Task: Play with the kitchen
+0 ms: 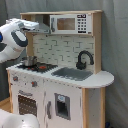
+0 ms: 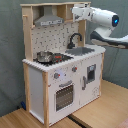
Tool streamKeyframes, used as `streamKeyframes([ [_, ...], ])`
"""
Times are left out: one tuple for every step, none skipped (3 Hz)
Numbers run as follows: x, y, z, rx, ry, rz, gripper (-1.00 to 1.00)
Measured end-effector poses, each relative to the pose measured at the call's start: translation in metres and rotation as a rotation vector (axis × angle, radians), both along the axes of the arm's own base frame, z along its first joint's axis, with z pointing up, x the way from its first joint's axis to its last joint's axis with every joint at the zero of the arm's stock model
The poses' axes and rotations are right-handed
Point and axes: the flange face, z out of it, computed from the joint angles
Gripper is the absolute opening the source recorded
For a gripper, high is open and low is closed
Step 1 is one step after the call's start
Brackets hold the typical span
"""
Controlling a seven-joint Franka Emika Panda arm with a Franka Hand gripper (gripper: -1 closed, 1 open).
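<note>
Gripper (image 2: pixel 76 11) hovers high at the kitchen's (image 1: pixel 60 75) upper shelf, beside the microwave (image 1: pixel 70 23); whether its fingers are apart I cannot tell. Probably an approach step; next, reaching the microwave door needs careful alignment.

You will find no text, label, brand or number readable on the kitchen (image 1: pixel 60 75); its microwave keypad (image 1: pixel 81 23), at about one o'clock, shows only indistinct marks.

White and light-wood kitchen (image 1: pixel 65 95), grey hood (image 2: pixel 49 20), black faucet (image 1: pixel 84 59)
</note>
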Motion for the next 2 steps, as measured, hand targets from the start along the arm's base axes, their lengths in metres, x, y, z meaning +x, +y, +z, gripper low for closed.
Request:
streamKeyframes([
  [0.0080, 0.0067, -0.0107, 0.060, -0.024, -0.019, 1.00],
  [0.0135, 0.0117, -0.0196, 0.106, -0.043, -0.030, 1.00],
])
